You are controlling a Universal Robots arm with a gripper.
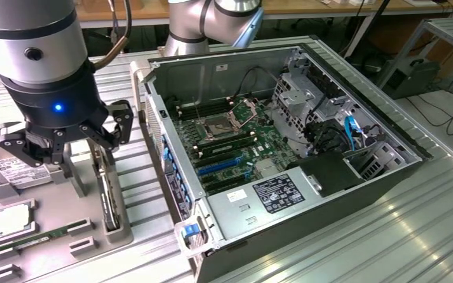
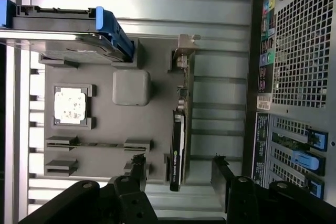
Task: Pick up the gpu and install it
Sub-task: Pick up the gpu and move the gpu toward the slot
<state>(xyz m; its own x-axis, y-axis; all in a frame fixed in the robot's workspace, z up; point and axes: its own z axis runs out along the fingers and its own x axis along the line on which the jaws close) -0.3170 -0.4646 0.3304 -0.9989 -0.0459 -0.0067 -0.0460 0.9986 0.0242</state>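
Wrist view: jaws spread wide, holding nothing, one on each side of the gpu (image 2: pixel 178 140) standing edgewise along the tray (image 2: pixel 105 124) edge.

A workshop corner around a ribbed metal table (image 1: pixel 384 236).
The table's silver slats run in long grooves and catch bright streaks of light towards the exterior view's right. A wooden workbench (image 1: pixel 305 7) spans the back of the room. On the exterior view's right stands a grey metal frame (image 1: pixel 447 29) with a black box (image 1: pixel 410 73) beside its leg, and loose cables (image 1: pixel 450 115) trail over the pale floor (image 1: pixel 427 97).
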